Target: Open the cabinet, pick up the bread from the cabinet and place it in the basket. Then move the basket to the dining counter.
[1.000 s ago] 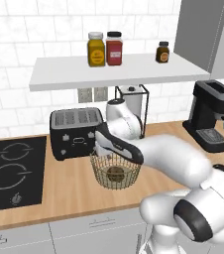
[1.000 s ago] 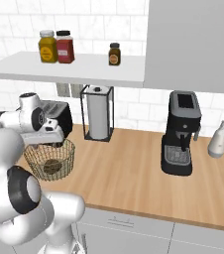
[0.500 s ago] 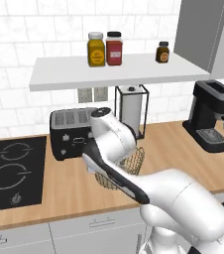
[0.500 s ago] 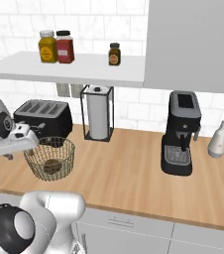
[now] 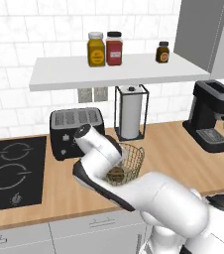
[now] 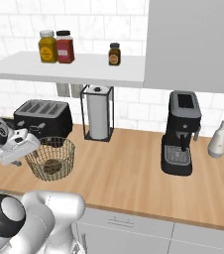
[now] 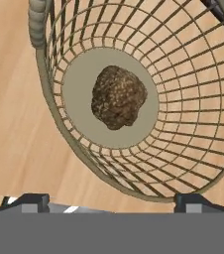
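Open gripper [image 7: 109, 201] above the basket [image 7: 44, 99], fingers spread wide and holding nothing, bread [image 7: 119, 96] at centre frame on the basket's flat bottom.
The light, stiff wire basket looks best gripped at its rim; since a second ago the arm has swung left, uncovering the toaster [image 5: 77, 131] beyond.

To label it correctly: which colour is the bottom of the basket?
Flat beige; the basket floor shows best in the hand view.
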Robot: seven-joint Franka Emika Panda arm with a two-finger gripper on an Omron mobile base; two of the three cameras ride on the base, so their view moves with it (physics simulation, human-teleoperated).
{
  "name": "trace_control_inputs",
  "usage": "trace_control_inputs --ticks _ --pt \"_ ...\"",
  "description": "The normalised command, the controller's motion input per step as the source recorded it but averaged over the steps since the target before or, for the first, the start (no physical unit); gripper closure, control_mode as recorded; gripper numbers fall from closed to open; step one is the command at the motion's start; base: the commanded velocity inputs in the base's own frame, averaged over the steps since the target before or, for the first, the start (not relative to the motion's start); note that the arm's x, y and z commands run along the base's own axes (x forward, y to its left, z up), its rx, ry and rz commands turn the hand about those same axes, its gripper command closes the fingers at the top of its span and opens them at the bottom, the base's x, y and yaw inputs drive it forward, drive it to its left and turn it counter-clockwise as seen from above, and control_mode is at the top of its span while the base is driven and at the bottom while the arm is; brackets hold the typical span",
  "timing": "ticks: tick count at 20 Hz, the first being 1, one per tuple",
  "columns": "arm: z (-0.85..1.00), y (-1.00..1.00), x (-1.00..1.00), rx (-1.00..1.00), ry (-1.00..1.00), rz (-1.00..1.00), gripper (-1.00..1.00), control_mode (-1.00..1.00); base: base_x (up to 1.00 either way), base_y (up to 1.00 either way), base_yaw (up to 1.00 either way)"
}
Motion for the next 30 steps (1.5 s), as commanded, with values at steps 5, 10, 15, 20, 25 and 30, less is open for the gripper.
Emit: trace_control_inputs --ticks 5,10,15,20,25,30 --pt "-0.58 0.0 0.42 -0.14 0.08 0.03 -1.0 -1.0 0.0 0.0 0.0" --pt "-0.2 -0.02 0.11 -0.06 0.0 0.01 -1.0 -1.0 0.0 0.0 0.0" --pt "-0.36 -0.07 0.05 -0.04 0.0 0.03 -1.0 -1.0 0.0 0.0 0.0" --pt "-0.53 -0.17 0.03 0.0 0.11 0.03 1.0 -1.0 0.0 0.0 0.0" --pt "-0.16 0.03 -0.01 -0.06 0.06 0.0 1.0 -1.0 0.0 0.0 0.0" --pt "0.35 -0.1 -0.31 -0.04 -0.06 0.06 1.0 -1.0 0.0 0.0 0.0"
